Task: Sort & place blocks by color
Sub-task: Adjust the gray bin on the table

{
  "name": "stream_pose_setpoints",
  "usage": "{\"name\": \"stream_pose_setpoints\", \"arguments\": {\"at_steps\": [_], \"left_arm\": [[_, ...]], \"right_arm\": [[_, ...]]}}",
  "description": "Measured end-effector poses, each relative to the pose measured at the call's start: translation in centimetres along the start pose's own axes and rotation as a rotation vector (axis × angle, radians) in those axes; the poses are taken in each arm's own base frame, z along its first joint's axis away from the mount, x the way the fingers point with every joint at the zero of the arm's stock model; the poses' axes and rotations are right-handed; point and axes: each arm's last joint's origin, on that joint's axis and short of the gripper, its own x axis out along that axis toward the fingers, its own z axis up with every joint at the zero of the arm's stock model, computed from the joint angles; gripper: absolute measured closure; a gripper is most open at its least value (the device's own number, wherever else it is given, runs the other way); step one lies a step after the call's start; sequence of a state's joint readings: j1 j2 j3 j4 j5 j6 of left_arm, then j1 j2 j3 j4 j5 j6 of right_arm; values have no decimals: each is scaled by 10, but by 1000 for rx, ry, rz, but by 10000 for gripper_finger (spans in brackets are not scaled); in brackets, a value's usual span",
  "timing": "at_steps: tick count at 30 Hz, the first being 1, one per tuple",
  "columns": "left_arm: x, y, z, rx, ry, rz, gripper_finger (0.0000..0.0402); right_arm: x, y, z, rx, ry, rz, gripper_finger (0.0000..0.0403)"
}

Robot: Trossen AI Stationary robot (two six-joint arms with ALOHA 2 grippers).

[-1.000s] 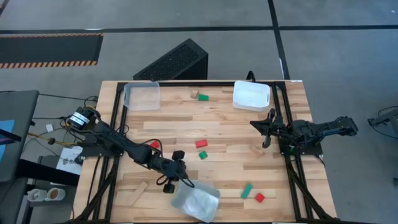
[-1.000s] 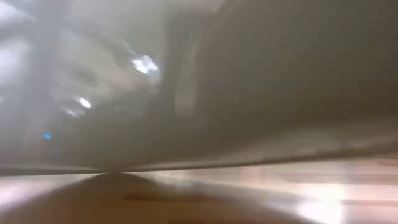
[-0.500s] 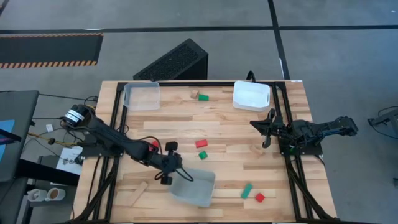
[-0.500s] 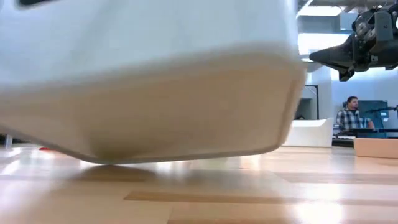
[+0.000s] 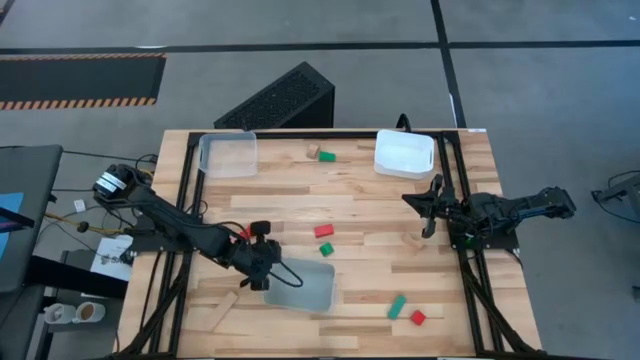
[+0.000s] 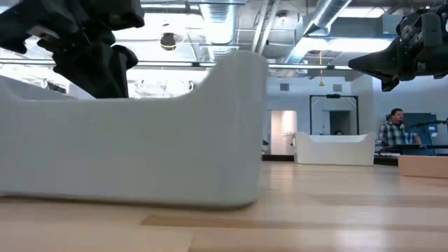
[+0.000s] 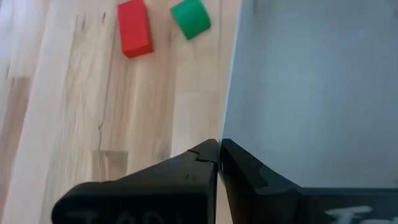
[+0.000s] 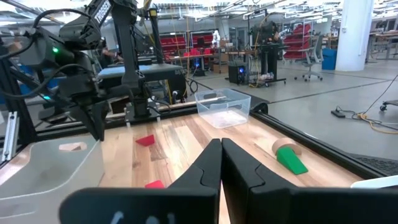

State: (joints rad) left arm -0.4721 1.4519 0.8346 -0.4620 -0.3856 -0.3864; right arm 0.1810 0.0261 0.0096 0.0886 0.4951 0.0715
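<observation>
Red and green wooden blocks are scattered loose on the counter (image 5: 400, 205): a red block (image 5: 324, 231) and a green block (image 5: 326, 249) lie just beside each other near the middle, another green block (image 5: 397, 306) and red block (image 5: 417, 317) sit toward the near right edge, and a plain wood piece with a green one (image 5: 326, 156) rests at the far side between the two far trays. None is seen in a tray, so sorting appears not yet begun. A translucent tray (image 5: 300, 288) stands flat on the counter, its rim pinched by the left hand (image 5: 262, 277), whose fingers are pressed together on the wall, probably so that it can be set within reach of the blocks. The right hand (image 5: 428, 208), pressed nearly together and empty, waits above the right side.
</observation>
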Motion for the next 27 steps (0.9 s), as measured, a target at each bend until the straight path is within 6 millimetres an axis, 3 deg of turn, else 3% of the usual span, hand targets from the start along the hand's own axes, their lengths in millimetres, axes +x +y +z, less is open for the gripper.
{"name": "stream_pose_setpoints", "arguments": {"at_steps": [20, 27], "left_arm": [[-11, -15, -12, -60, -4, -60, 401], [-12, -15, -11, -71, -10, -74, 372]], "right_arm": [[0, 0, 0, 0, 0, -1, 376], [0, 0, 0, 0, 0, -1, 376]]}}
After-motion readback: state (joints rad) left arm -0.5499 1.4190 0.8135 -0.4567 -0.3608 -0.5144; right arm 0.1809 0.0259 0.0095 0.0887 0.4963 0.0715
